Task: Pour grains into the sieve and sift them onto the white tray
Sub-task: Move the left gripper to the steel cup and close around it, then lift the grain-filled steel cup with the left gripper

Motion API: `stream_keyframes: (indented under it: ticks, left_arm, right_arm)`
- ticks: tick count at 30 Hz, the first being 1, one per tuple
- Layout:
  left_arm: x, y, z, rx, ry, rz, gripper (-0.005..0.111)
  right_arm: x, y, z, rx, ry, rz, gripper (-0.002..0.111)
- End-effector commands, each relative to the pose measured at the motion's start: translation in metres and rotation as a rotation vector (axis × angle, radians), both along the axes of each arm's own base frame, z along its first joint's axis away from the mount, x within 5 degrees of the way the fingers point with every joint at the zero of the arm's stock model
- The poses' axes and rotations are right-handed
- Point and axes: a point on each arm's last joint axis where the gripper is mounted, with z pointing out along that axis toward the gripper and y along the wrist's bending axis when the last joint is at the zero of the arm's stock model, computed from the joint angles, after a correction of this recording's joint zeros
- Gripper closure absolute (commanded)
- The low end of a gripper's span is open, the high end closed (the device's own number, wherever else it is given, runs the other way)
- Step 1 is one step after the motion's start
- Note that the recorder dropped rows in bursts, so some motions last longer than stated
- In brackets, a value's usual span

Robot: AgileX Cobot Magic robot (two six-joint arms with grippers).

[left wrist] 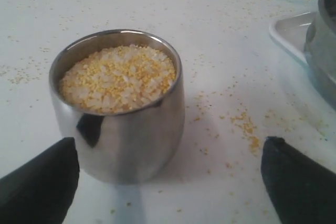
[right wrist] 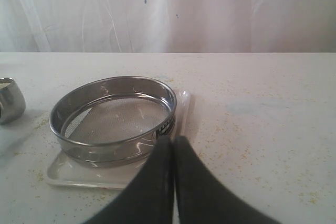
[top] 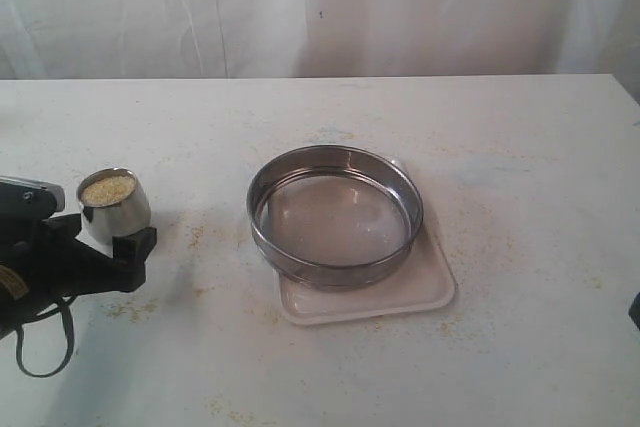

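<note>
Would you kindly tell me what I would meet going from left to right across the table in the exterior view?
The steel cup full of grains → the sieve → the bare right corner of the white tray under it.

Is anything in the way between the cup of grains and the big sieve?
No, nothing visible. Between the cup and the sieve there is only bare table with a few spilled grains. The sieve already sits on the white tray.

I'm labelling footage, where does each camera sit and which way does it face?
Exterior: raised, facing the sieve on the white tray; left gripper shows.
Left wrist: behind that gripper, facing the cup of grains; open fingers show.
Right wrist: behind the shut right gripper it shows, facing the sieve.
All share sieve and tray.
</note>
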Motion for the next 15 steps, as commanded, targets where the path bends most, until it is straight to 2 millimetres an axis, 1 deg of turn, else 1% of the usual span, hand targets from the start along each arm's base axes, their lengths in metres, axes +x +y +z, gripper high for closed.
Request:
stream_keyframes:
  ticks: [1, 7, 15]
  left_arm:
    - [0.011, 0.0, -0.005, -0.003, -0.001, 0.026, 0.014]
    - [0.025, 0.001, -0.011, -0.004, -0.002, 0.05, 0.014]
    - [0.037, 0.0, -0.015, 0.005, -0.011, 0.061, 0.014]
  right_arm:
    - [0.0, -0.001, 0.0, 0.001, -0.012, -0.008, 0.108]
    - [0.0, -0.001, 0.0, 0.001, -0.012, -0.008, 0.108]
    - [0.0, -0.001, 0.0, 0.001, -0.012, -0.008, 0.108]
